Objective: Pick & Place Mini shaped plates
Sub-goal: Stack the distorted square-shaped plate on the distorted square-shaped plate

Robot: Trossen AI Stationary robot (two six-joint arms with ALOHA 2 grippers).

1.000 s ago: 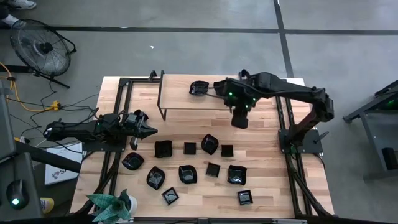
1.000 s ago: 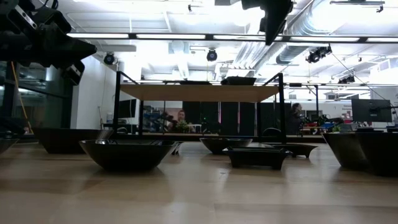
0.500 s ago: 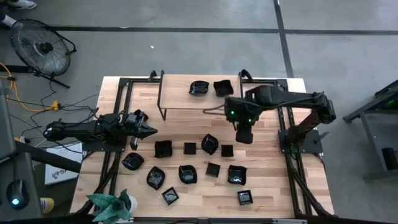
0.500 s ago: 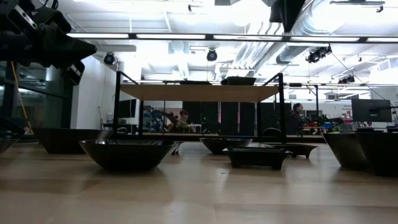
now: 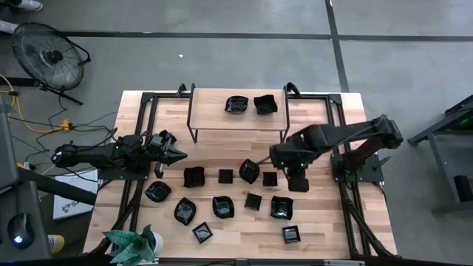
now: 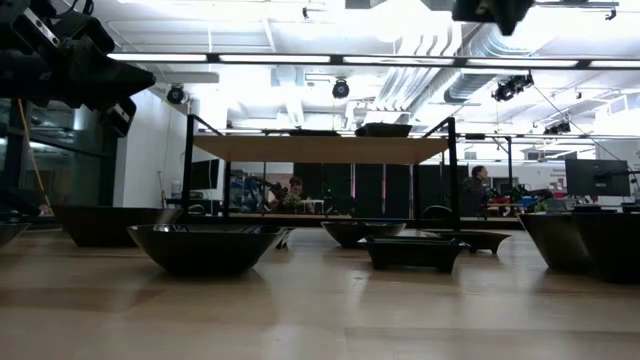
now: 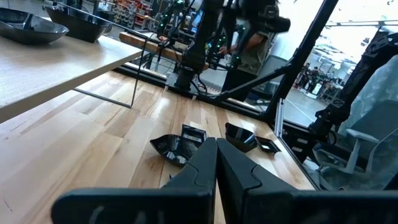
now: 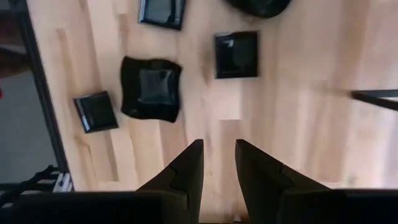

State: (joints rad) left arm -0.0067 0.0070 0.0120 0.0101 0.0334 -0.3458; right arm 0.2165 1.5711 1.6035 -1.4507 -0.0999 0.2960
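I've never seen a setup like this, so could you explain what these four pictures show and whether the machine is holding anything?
Two robot arms work at a wooden table. One camera looks straight down, one sits at tabletop height, and one rides on each wrist. Small black plates lie scattered on the table; two more sit on a raised shelf. The left end effector waits at the table's left side, shut and empty. The right end effector hovers above the plates, fingers slightly apart, holding nothing.

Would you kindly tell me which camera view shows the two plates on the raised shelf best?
The high view: both plates on the shelf lie fully visible from above. The left wrist view catches them obliquely at its edge. The low view shows only both plates' dark profiles above the shelf edge. The right wrist view misses them.
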